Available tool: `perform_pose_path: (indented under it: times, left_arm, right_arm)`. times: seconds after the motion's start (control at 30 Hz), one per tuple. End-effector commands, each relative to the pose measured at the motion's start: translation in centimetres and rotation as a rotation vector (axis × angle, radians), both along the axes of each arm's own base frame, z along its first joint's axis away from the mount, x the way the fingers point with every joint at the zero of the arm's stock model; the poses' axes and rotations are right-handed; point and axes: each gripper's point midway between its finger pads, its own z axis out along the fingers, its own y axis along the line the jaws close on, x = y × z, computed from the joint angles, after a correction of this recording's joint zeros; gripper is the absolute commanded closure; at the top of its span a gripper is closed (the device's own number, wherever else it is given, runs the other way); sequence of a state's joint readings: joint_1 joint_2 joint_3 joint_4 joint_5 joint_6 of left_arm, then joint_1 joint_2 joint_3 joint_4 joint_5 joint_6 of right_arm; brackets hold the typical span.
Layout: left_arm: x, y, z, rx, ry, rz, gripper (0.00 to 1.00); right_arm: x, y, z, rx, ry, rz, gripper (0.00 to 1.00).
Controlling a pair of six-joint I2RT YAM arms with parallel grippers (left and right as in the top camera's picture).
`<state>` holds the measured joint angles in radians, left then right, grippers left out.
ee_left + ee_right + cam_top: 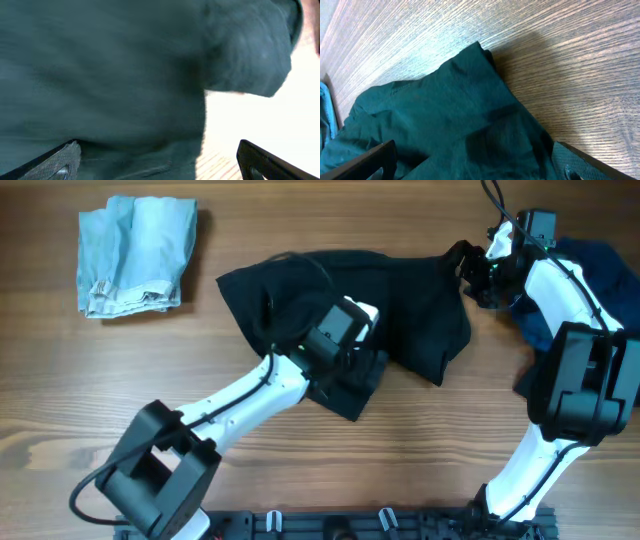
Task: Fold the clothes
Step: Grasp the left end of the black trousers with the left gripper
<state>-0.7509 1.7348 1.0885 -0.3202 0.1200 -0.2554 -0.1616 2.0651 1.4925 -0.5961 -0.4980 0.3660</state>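
The large black garment (420, 300) is seen lying crumpled and unfolded on the wooden table (420, 470), spread across the middle of the far half. Its lower edge is bunched into a rumpled flap beside the left arm, and 1 corner is drawn out toward the right arm.

A faded light-blue garment (135, 255) is laid flat in a compact folded shape at the far left of the table, well apart from the black one. A navy garment (600, 260) is heaped at the far right edge and is partly covered by the right arm.

The left gripper (157, 162) is positioned over the middle of the black garment. In the left wrist view, dark cloth fills most of the frame, blurred and very close. The 2 fingers (55, 160) are spread as wide as they go, at the bottom corners of that view. Cloth lies between them, but none is seen pinched.

The right gripper (475, 165) is placed at the right-hand corner of the black garment, near the navy heap. Its 2 fingers (585, 162) are likewise fully spread, with wrinkled dark cloth and bare wood shown beneath them. Nothing is held by it.
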Motion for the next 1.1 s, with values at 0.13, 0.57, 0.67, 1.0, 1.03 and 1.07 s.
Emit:
perform_pose_path:
  times: [0.13,0.57,0.67,1.0,1.03,1.07]
  left_arm:
    - [-1.3,-1.6,-1.0,0.022,0.006,-0.058,0.0]
    - [-1.4,-1.4,-3.0,0.057,0.038,-0.056,0.22]
    - [-1.1,-0.9,-3.1,0.08,0.022,-0.038,0.57]
    - [-1.0,1.7,-2.6,0.236,0.04,0.014,0.96]
    - [-1.1,1.9,-2.6,0.244,0.044,0.015,0.96]
    - [-1.2,2.1,-2.6,0.251,0.047,0.015,0.96]
  right_arm:
    - [-0.2,2.1,-2.2,0.04,0.049,0.025,0.04]
    - [0.0,5.0,-3.1,0.011,0.047,0.081,0.53]
    - [0.2,4.8,-2.8,0.011,0.037,0.077,0.69]
    - [-0.6,2.0,3.3,-0.064,-0.013,0.013,0.96]
    - [-0.9,1.8,3.9,-0.071,-0.014,0.01,0.96]
    - [-1.2,1.8,4.5,-0.077,-0.017,0.01,0.96]
